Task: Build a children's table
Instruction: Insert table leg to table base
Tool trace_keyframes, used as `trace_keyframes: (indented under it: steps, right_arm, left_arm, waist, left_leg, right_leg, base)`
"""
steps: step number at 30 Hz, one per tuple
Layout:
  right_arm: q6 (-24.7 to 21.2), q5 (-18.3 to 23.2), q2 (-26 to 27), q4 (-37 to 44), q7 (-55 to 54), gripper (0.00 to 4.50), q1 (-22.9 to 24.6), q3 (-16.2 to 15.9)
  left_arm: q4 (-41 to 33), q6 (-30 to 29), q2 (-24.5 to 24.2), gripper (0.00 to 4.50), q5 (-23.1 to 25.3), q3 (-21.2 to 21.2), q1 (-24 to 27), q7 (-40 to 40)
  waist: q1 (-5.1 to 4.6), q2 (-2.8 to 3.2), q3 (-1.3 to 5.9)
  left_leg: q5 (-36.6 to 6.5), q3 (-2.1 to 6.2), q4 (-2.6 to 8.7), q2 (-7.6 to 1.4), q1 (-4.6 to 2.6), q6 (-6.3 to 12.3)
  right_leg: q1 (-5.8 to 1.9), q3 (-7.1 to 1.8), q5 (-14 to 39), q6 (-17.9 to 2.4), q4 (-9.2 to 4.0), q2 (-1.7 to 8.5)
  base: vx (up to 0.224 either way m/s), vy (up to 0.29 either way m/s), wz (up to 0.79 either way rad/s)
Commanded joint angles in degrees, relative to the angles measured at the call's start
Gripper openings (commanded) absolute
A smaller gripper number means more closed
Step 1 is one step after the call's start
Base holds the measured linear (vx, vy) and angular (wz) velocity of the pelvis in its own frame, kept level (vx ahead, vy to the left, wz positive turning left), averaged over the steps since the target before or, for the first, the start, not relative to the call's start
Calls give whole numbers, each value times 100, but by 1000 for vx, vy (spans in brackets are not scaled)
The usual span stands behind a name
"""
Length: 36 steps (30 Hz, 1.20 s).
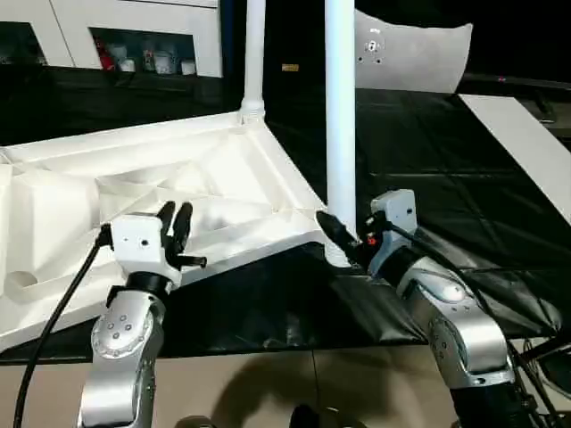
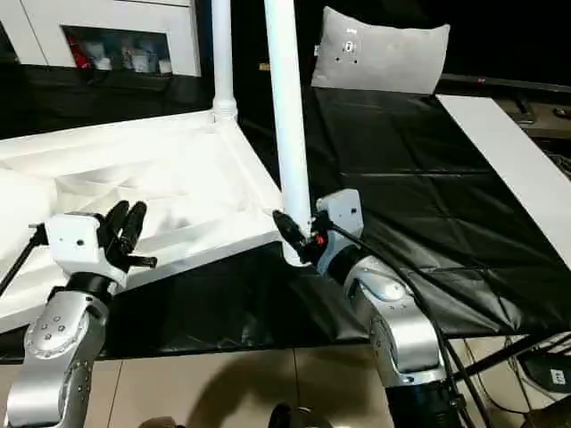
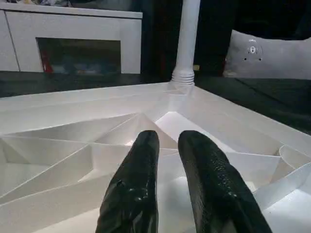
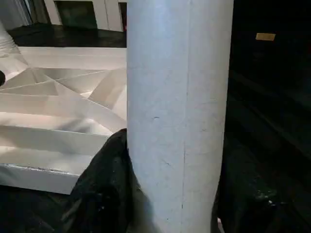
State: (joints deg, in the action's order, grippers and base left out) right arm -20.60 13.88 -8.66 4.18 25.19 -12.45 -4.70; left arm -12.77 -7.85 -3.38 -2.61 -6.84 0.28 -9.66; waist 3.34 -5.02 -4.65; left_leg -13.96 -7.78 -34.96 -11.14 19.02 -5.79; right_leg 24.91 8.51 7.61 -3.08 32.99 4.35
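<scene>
1. Black sheeting covers the table (image 1: 428, 169) I am working over; white cabinets (image 1: 134, 27) stand along the back wall, and a pale cushion (image 2: 384, 58) rests at the table's far edge.
2. The children's table top (image 1: 178, 192) lies upside down on the left part of the sheet, ribbed underside facing up, its near-right corner overhanging toward my right arm.
3. Progress: one leg (image 1: 253, 53) already stands upright in the far corner socket. The last leg (image 1: 340, 116) is upright at the near-right corner, its lower end at that corner; I cannot tell whether it is fully seated. I judge the job well over half done, with legs already fitted at the left-hand corners and only the near-right one to finish, then the table to be turned onto its feet.
4. Right gripper (image 1: 348, 242): the fingers are closed round the lower part of the last leg, one on each side, holding it.
5. Left gripper (image 1: 176, 225): the fingers (image 3: 133, 189) stand narrowly parted, gripping nothing, poised above the ribs of the underside.
6. Condition: all parts are plain white plastic, the ribs are diagonal and clean, and I see no visible damage.
</scene>
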Motion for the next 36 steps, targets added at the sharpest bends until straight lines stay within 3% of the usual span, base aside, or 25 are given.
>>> trace_keyframes:
  steps: [1,2,3,4,5,6,7,8,9,12,16,17,19,20,21,22,23,24,26,27,28,29,30,34,36]
  right_arm:
    - [11,11,-52,13,-13,188,-21,112]
    - [-884,8,377,917,-1646,188,-282,1000]
    - [-884,8,377,917,-1646,188,-282,1000]
    - [-701,-51,394,826,-1635,188,-336,954]
    - [-635,-29,416,810,-1630,188,-356,961]
    - [-596,47,472,785,-1649,188,-380,1004]
    - [-581,135,510,765,-1646,188,-424,1045]
    - [-575,150,516,762,-1645,188,-433,1052]
    - [-535,224,539,749,-1621,188,-490,1077]
    - [-607,289,456,755,-1484,188,-670,1061]
    - [-623,189,356,603,-1504,188,-906,1114]
    - [-392,26,308,420,-1575,188,-1008,1117]
    - [231,-235,157,-89,-1419,188,-1184,1017]
    - [387,-370,59,-282,-1362,188,-1236,934]
    - [219,-45,32,-513,-962,188,-1311,989]
    - [57,236,25,-638,-677,188,-1366,1072]
    - [-61,450,16,-758,-453,188,-1420,1143]
    - [-166,684,39,-868,-235,188,-1471,1232]
    - [-260,934,52,-978,81,188,-1521,1298]
    - [-188,880,-1,-1019,257,188,-1521,1186]
    - [-44,770,-45,-1037,384,188,-1503,1043]
    - [-44,770,-45,-1037,384,188,-1503,1043]
    - [0,858,-6,-1011,543,188,-1503,913]
    - [-157,933,93,-928,700,188,-1487,662]
    - [-154,772,57,-957,820,188,-1456,432]
  left_arm:
    - [-98,21,26,101,1,59,6,13]
    - [-73,-2461,-759,101,-73,95,-1598,-218]
    - [-73,-2461,-759,101,-73,95,-1598,-218]
    - [-40,-2383,-775,101,-72,185,-1681,-320]
    - [-58,-2398,-766,101,-105,184,-1697,-330]
    - [-71,-2411,-782,101,-77,202,-1706,-336]
    - [-72,-2345,-831,101,-25,234,-1707,-381]
    - [-71,-2334,-841,101,-17,239,-1708,-392]
    - [-62,-2322,-913,101,-6,256,-1738,-465]
    - [-42,-2389,-1022,101,-264,231,-1994,-684]
    - [32,-2783,-1205,101,-562,426,-2245,-1119]
    - [105,-2844,-1236,101,-598,532,-2314,-1308]
    - [415,-2766,-1244,101,-552,775,-2444,-1604]
    - [567,-2681,-1229,101,-505,849,-2499,-1658]
    - [870,-2471,-1194,101,-395,974,-2622,-1720]
    - [1029,-2395,-1128,101,-427,982,-2729,-1735]
    - [1174,-2319,-1061,101,-449,980,-2829,-1725]
    - [1329,-2126,-943,101,-462,914,-2957,-1612]
    - [1522,-1871,-750,101,-557,768,-3181,-1465]
    - [1703,-2149,-648,101,-648,668,-3456,-1325]
    - [1890,-2513,-570,101,-714,589,-3736,-1162]
    - [1890,-2513,-570,101,-714,589,-3736,-1162]
    - [2181,-2635,-512,101,-644,594,-4036,-1016]
    - [2766,-2463,-416,101,-585,685,-4505,-1053]
    - [3004,-2306,-363,101,-540,791,-4699,-1160]
  waist:
    - [23,53,390]
    - [94,426,622]
    - [69,446,492]
    - [80,415,456]
    - [85,418,429]
    - [72,420,406]
    - [46,411,376]
    - [28,408,388]
    - [19,493,439]
    - [-75,572,503]
    - [-167,631,495]
    - [-188,626,508]
    - [-188,684,505]
    - [-195,690,507]
    - [-196,660,528]
    - [-196,660,528]
    - [-191,593,541]
    - [-168,614,557]
    - [-140,565,588]
    - [-104,564,617]
    - [-86,497,629]
    - [-57,511,639]
    - [-42,490,647]
    - [37,476,669]
    - [82,513,688]
  left_leg:
    - [-205,-18,406,-157,135,559]
    - [475,-4,237,-99,-204,226]
    - [321,39,290,-134,-146,179]
    - [109,78,359,-135,108,96]
    - [-412,8,366,-114,39,105]
    - [-593,-19,369,-82,47,133]
    - [-930,-48,359,-15,15,211]
    - [-1004,-52,342,24,15,245]
    - [-1014,-36,322,52,3,285]
    - [-1031,25,303,25,40,306]
    - [-1275,76,305,-44,15,366]
    - [-1352,100,324,-100,31,353]
    - [-1476,98,331,-142,19,329]
    - [-1522,102,335,-156,7,338]
    - [-1498,71,320,-104,-22,360]
    - [-1498,71,320,-104,-22,360]
    - [-1351,47,319,-69,13,396]
    - [-1170,57,333,-103,49,415]
    - [-876,62,339,-146,88,451]
    - [-619,61,337,-178,89,453]
    - [-386,24,313,-147,113,496]
    - [-277,22,311,-145,93,488]
    - [-16,16,299,-129,160,551]
    - [377,1,273,-97,196,706]
    - [550,11,258,-123,192,722]
  right_leg:
    - [-477,-368,1951,-42,-400,359]
    - [-303,-400,1012,-215,-285,299]
    - [-244,-410,913,-353,-223,260]
    - [-531,-360,1045,-371,-214,283]
    - [-495,-346,1704,-261,-345,314]
    - [-503,-344,2030,-213,-396,321]
    - [-477,-307,2814,-13,-520,314]
    - [-491,-273,3157,157,-565,316]
    - [-491,-230,3477,397,-638,332]
    - [-513,-101,3278,652,-691,285]
    - [-530,28,3179,610,-748,292]
    - [-568,38,3110,617,-728,322]
    - [-545,32,3091,564,-719,352]
    - [-547,30,3062,537,-712,350]
    - [-548,4,2926,394,-710,363]
    - [-548,4,2926,394,-710,363]
    - [-575,0,2915,312,-697,387]
    - [-596,-29,2744,197,-664,409]
    - [-622,-77,2354,1,-598,432]
    - [-622,-124,2052,-176,-517,456]
    - [-614,-155,1904,-262,-461,430]
    - [-605,-168,1874,-305,-438,442]
    - [-624,-190,1716,-356,-391,440]
    - [-627,-200,1507,-334,-352,435]
    - [-608,-202,1364,-384,-316,436]
  base:
    - [0,0,0]
    - [0,0,0]
    - [0,0,0]
    - [0,0,0]
    - [-71,5,-3]
    - [0,0,0]
    - [0,0,0]
    - [0,0,0]
    - [0,0,0]
    - [0,0,0]
    - [0,0,0]
    - [0,0,0]
    - [0,0,0]
    - [0,0,0]
    - [0,0,0]
    - [0,0,0]
    - [0,0,0]
    - [0,0,0]
    - [0,0,0]
    - [0,0,0]
    - [0,0,0]
    - [0,0,0]
    - [0,0,0]
    - [0,0,0]
    - [0,0,0]
